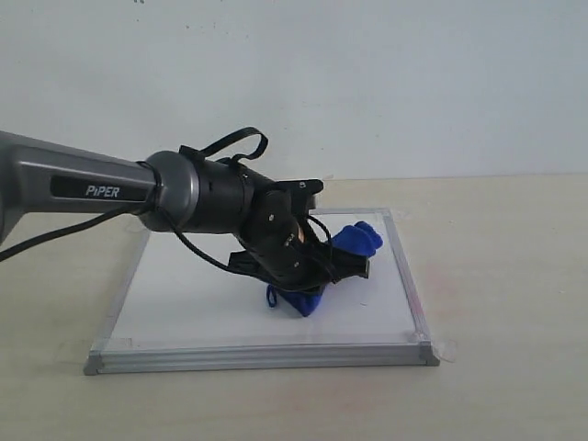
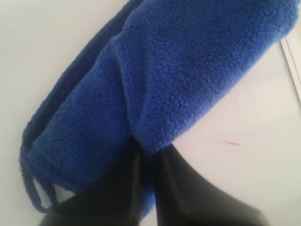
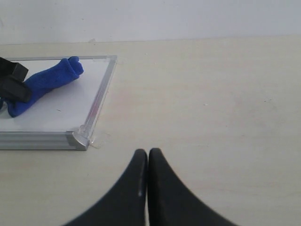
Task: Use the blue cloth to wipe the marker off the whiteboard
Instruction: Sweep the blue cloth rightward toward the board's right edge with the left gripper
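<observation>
- The left tool [image 1: 347, 266] is clamped on the blue cloth [image 1: 356, 241]. In the left wrist view its two dark fingers pinch together into the fabric, and the roll sticks out on either side of the grip.
- The cloth rests on the whiteboard [image 1: 202, 294], right of centre in the exterior view and near the board's right-hand frame.
- Only one short red fleck of the marker [image 2: 231, 143] shows, at the right of the left wrist view. It is just beside the cloth's edge, not under it. The bare white surface at the left of the exterior view shows no red lines, and whatever lies under the arm and cloth is hidden.
- The step in hand looks like the wiping itself, and it seems far along, with most of the strokes gone.
- The next move calls for sliding the cloth over that fleck while pressing down. The grip should be firm enough that the roll does not twist out, and the sweep should stop short of the frame.
- The right tool [image 3: 148, 157] has its fingers together and holds nothing. It hangs over the bare counter [image 3: 211, 94], well apart from the board, whose corner sits at the left of the right wrist view.
</observation>
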Controlling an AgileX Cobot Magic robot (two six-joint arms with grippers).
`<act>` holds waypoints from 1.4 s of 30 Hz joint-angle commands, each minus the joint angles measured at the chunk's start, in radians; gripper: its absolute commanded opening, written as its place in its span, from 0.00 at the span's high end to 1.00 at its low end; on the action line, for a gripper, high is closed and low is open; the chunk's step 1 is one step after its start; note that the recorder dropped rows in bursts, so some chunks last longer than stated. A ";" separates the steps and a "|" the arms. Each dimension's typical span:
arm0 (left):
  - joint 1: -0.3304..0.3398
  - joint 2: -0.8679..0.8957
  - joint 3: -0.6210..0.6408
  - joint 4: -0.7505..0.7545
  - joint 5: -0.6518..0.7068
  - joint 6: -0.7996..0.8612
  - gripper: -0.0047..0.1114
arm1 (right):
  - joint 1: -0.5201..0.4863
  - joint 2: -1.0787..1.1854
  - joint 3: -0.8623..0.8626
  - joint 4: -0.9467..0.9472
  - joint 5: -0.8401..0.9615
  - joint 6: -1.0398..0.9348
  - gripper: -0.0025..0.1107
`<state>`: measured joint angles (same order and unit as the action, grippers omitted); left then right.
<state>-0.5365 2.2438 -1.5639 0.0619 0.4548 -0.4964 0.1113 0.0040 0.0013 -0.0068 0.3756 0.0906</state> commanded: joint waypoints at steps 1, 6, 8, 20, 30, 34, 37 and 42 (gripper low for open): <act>-0.047 -0.001 0.004 -0.062 -0.027 -0.007 0.93 | -0.003 -0.004 -0.001 -0.002 -0.009 0.000 0.98; -0.120 -0.001 0.004 -0.072 -0.130 -0.004 0.93 | -0.003 -0.004 -0.001 -0.002 -0.009 0.000 0.98; -0.129 -0.001 0.004 -0.074 -0.159 -0.013 0.93 | -0.003 -0.004 -0.001 -0.002 -0.009 0.000 0.98; -0.009 -0.001 0.004 -0.048 -0.068 -0.046 0.93 | -0.003 -0.004 -0.001 -0.002 -0.009 0.000 0.98; -0.126 0.009 0.004 -0.103 -0.171 -0.046 0.93 | -0.003 -0.004 -0.001 -0.002 -0.011 0.000 0.98; -0.159 0.089 -0.068 -0.106 -0.103 -0.054 0.93 | -0.003 -0.004 -0.001 -0.002 -0.009 0.000 0.98; -0.155 0.105 -0.117 -0.040 -0.019 -0.034 0.93 | -0.003 -0.004 -0.001 -0.002 -0.009 0.000 0.98; -0.059 0.100 -0.163 0.156 0.224 -0.066 0.93 | -0.003 -0.004 -0.001 -0.002 -0.009 0.000 0.98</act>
<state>-0.6477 2.3271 -1.7289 0.1596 0.5572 -0.5421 0.1113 0.0040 0.0013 -0.0068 0.3756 0.0906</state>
